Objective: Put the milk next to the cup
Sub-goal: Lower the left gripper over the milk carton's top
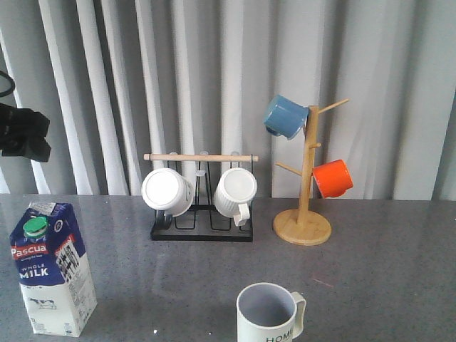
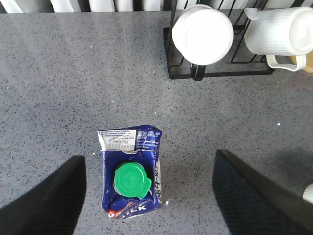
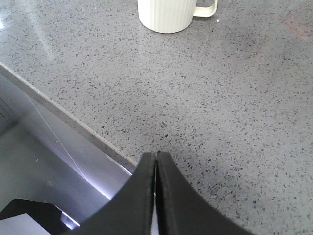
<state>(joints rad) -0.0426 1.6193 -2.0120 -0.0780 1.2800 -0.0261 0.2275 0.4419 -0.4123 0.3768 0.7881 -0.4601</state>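
The milk [image 1: 53,271] stands upright at the front left of the grey table, a blue-and-white carton with a green cap. In the left wrist view the milk [image 2: 131,178] is seen from above. My left gripper [image 2: 147,155] hangs over it, open wide, with one dark finger [image 2: 49,196] on each side and clear of the carton. The cup [image 1: 269,313], off-white with "HOME" on it, stands at the front centre, well to the right of the milk. My right gripper [image 3: 156,157] is shut on nothing, low over the table's front edge, with the cup [image 3: 168,14] ahead of it.
A black wire rack [image 1: 201,229] with a wooden bar holds two plain white mugs [image 1: 167,191] at the back centre. A wooden mug tree [image 1: 305,214] to its right carries a blue mug [image 1: 285,116] and an orange mug [image 1: 333,178]. The table's front edge [image 3: 63,115] runs beside the right fingers.
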